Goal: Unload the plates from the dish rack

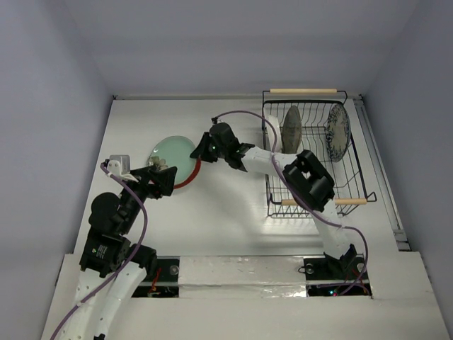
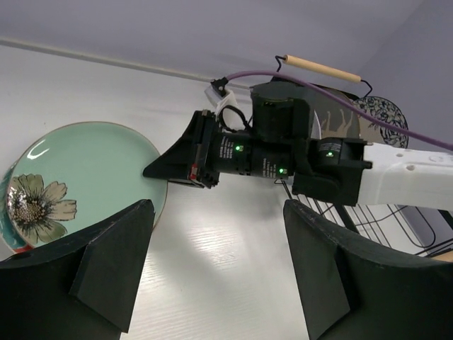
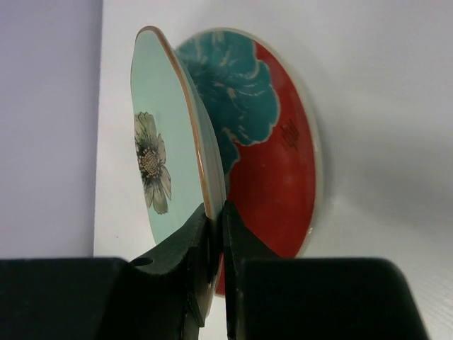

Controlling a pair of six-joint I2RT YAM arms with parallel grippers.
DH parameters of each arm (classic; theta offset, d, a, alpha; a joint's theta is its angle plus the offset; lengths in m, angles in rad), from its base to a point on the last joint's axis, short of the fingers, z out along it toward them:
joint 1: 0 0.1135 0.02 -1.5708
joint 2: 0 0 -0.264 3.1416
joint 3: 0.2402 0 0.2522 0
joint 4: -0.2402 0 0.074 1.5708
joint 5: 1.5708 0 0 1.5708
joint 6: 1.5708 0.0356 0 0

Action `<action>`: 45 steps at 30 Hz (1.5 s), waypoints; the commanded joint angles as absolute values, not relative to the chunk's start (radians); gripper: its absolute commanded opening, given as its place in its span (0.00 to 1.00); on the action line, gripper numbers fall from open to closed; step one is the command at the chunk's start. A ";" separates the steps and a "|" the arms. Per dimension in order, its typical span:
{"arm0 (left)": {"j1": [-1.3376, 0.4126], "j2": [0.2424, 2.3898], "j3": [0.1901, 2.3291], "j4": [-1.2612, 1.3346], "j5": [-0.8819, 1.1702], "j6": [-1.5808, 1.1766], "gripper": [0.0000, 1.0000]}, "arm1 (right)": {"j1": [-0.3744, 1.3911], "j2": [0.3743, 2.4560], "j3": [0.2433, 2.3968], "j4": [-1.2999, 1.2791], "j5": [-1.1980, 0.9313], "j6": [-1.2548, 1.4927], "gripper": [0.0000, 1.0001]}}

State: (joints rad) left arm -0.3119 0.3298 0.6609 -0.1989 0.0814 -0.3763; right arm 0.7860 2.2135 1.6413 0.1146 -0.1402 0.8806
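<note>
- The right end effector (image 3: 218, 212) is seen clamped on the rim of the teal-green plate (image 3: 159, 142), its fingers pressed together on either side of the edge.
- A pale flower is painted on the teal-green plate, which is set at an angle to the teal-and-red plate (image 3: 272, 163); the two meet close to the fingers.
- Both plates are found on the table (image 1: 233, 219), left of centre and well apart from the dish rack (image 1: 311, 103), which stands at the far right.
- The left end effector (image 2: 218, 209) is held just near of these plates with its fingers spread apart; nothing is held between them.
- In the dish rack, a grey-brown speckled plate (image 1: 291, 129) and a white plate with blue floral pattern (image 1: 338, 132) are stood on edge, apart from each other.
- The right arm is stretched leftwards across the rack's near-left corner.
</note>
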 commanded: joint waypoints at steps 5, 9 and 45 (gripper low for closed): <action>-0.307 0.327 0.663 -0.147 0.087 -0.382 0.77 | 0.798 2.198 1.712 0.313 -0.178 0.959 0.01; -0.307 0.330 0.663 -0.147 0.089 -0.382 0.82 | 0.798 2.204 1.689 0.324 -0.179 0.968 0.11; -0.307 0.324 0.663 -0.146 0.094 -0.383 0.91 | 0.867 2.027 1.658 -0.115 0.296 0.615 0.85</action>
State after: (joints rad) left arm -0.3119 0.3298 0.6609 -0.1986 0.0826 -0.3786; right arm 0.8497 2.1342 1.6394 -0.0940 0.1951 0.6804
